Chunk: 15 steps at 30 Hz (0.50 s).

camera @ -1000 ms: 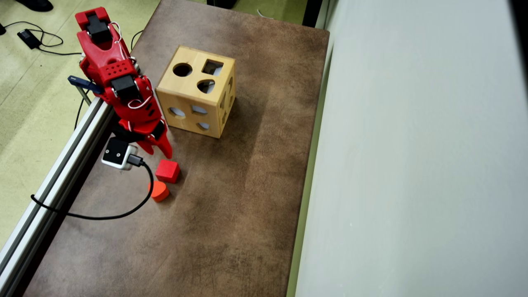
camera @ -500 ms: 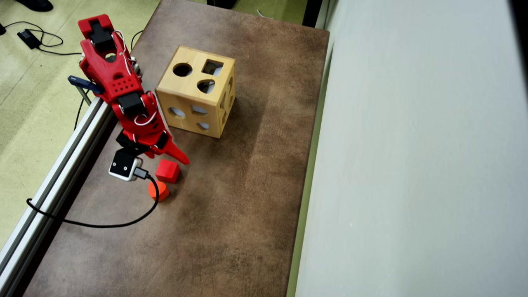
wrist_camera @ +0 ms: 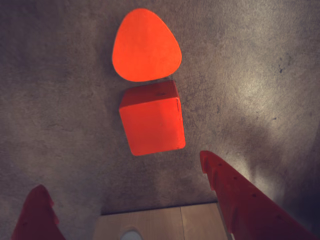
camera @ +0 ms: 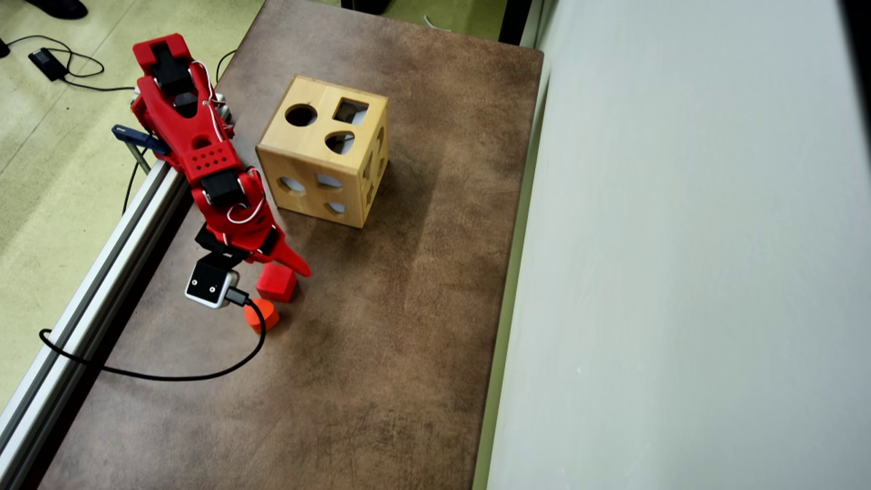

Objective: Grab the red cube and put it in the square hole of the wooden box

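One red arm on the bench [camera: 381, 354], one gripper [camera: 275, 267], and its jaws are spread wide with nothing between them. In the wrist view the two red fingers [wrist_camera: 240, 195] come in from the bottom corners, and the gripper [wrist_camera: 125, 175] has the red cube [wrist_camera: 152, 117] sitting ahead of the gap, not yet inside it.

One red cube [camera: 276, 282], resting flat on the brown surface near the bench's left edge in the overhead view, about halfway along that edge. One orange-red rounded block [camera: 262, 314] lies just beside it, on the side away from the arm; in the wrist view this block [wrist_camera: 145, 45] looks to be touching the cube's far edge or nearly so, too close to call.

One wooden box [camera: 325, 150] stands toward the far left part of the bench, well apart from the cube. Its top face carries three cutouts: one round, one rounded heart-like, and the square hole [camera: 350, 111] nearest the far right corner of that face. Three more openings show on the front face, others on the right side, foreshortened and hard to count.

The wrist camera's cable hides part of the rounded block from overhead. The wrist view cuts the box [wrist_camera: 160, 222] to a sliver at the bottom edge.
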### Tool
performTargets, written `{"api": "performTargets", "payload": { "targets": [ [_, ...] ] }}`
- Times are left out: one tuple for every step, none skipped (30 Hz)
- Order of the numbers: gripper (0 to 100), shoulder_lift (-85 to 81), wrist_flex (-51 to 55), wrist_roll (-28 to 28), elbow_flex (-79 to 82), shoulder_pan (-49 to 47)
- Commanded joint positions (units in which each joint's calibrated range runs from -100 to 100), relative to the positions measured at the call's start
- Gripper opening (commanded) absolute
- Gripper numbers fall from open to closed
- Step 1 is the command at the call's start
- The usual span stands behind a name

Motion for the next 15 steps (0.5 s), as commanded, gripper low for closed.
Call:
{"api": "performTargets", "payload": {
  "targets": [
    [45, -0.7, 0.0, 0.3, -1.2, 1.0],
    [45, -0.8, 0.0, 0.3, -1.5, 1.6],
    [45, -0.8, 0.0, 0.4, -1.8, 2.1],
    [45, -0.8, 0.0, 0.6, -1.9, 2.6],
    [45, -0.8, 0.0, 1.3, -1.9, 2.9],
    [45, -0.8, 0.0, 2.1, -1.6, 3.5],
    [45, -0.8, 0.0, 2.8, -1.4, 4.1],
    [45, -0.9, -0.1, 3.3, -1.4, 4.9],
    [45, -0.9, -0.6, 3.5, -1.4, 5.8],
    [45, -0.8, -1.0, 3.6, -1.7, 6.5],
    [45, -0.7, -1.1, 3.6, -2.0, 6.9],
    [45, -0.6, -1.1, 3.6, -2.0, 6.9],
    [45, -0.6, -1.1, 3.6, -1.8, 6.7],
    [45, -0.5, -1.1, 3.6, -1.4, 6.4],
    [45, -0.4, -1.1, 3.6, -1.3, 6.3]
  ]
}}
